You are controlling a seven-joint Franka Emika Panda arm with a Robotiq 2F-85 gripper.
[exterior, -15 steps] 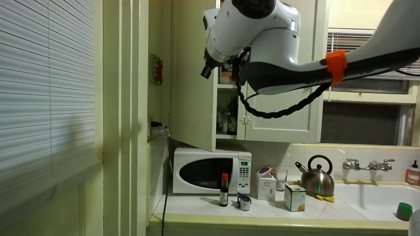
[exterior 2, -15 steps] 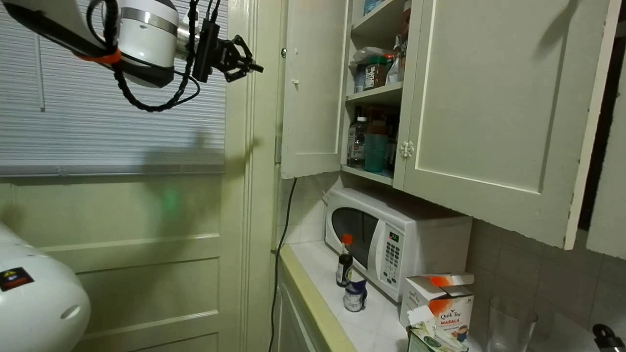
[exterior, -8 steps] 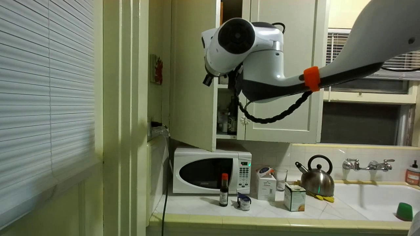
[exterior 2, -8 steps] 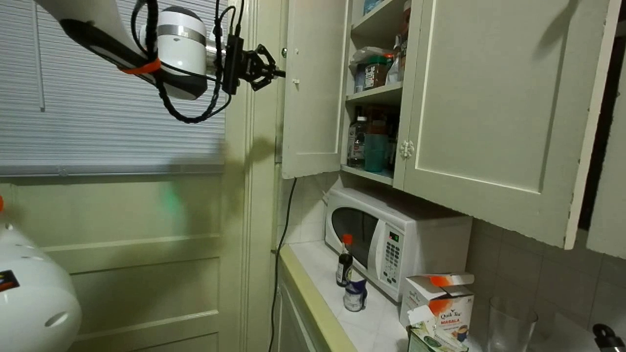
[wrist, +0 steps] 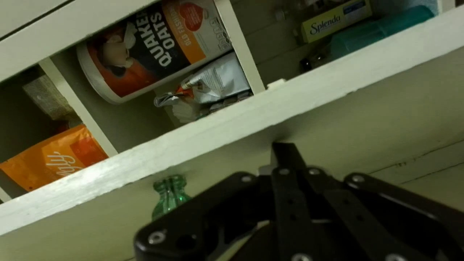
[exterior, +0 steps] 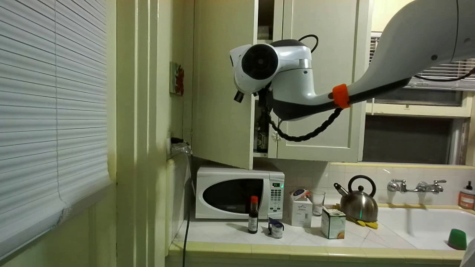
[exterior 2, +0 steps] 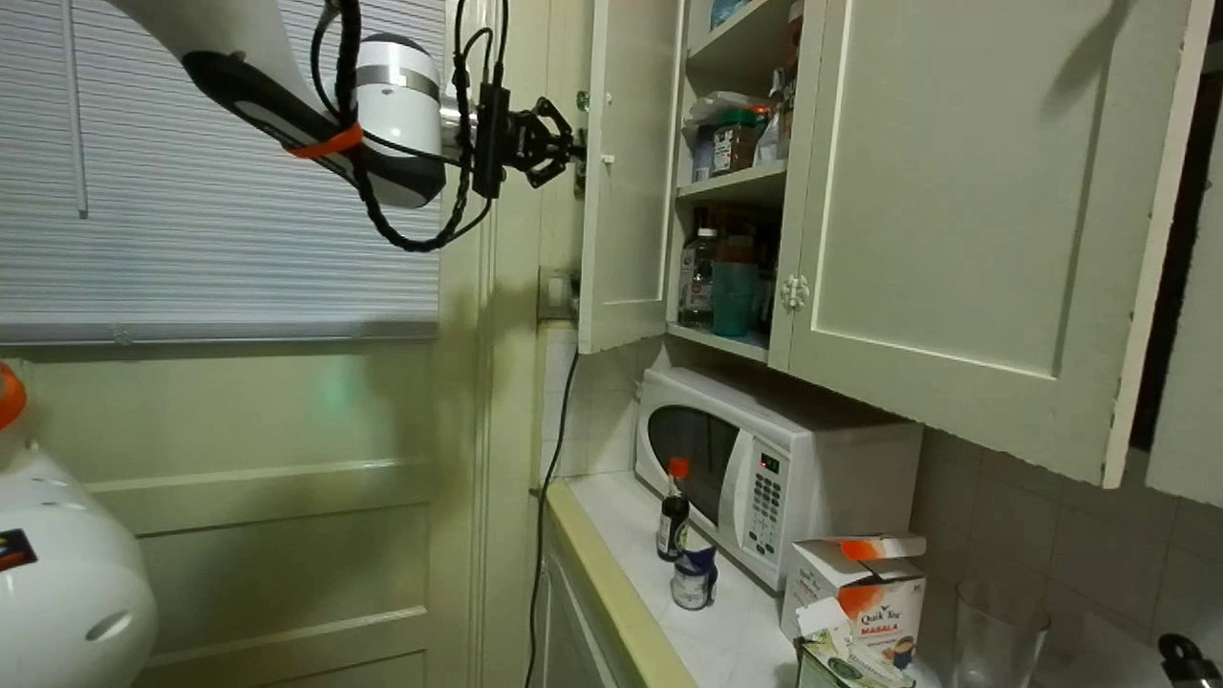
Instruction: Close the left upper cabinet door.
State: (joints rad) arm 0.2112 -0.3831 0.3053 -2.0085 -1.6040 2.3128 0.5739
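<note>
The left upper cabinet door, tall and cream-painted, hangs partly open in both exterior views (exterior: 219,111) (exterior 2: 631,229). In the wrist view its pale free edge (wrist: 195,139) runs diagonally, with shelves behind it. A green glass knob (wrist: 170,195) sits on its outer face; it also shows in an exterior view (exterior 2: 583,100). My gripper (exterior 2: 578,153) is at the door's outer face, close to the free edge. In the wrist view the fingers of the gripper (wrist: 286,148) are together with nothing between them, and the tips appear to touch the door. In an exterior view the arm hides the fingertips.
The right-hand cream door (exterior: 319,126) (exterior 2: 955,191) is shut beside the opening. A white microwave (exterior: 237,193) stands below. A sauce bottle (exterior: 253,215), a small can (exterior: 275,229), tea boxes (exterior: 301,211) and a kettle (exterior: 359,204) stand on the counter.
My gripper has come forward to the door's outer face. In the last half second the door has swung partway toward the cabinet, narrowing its opening. The gripper stays shut.
</note>
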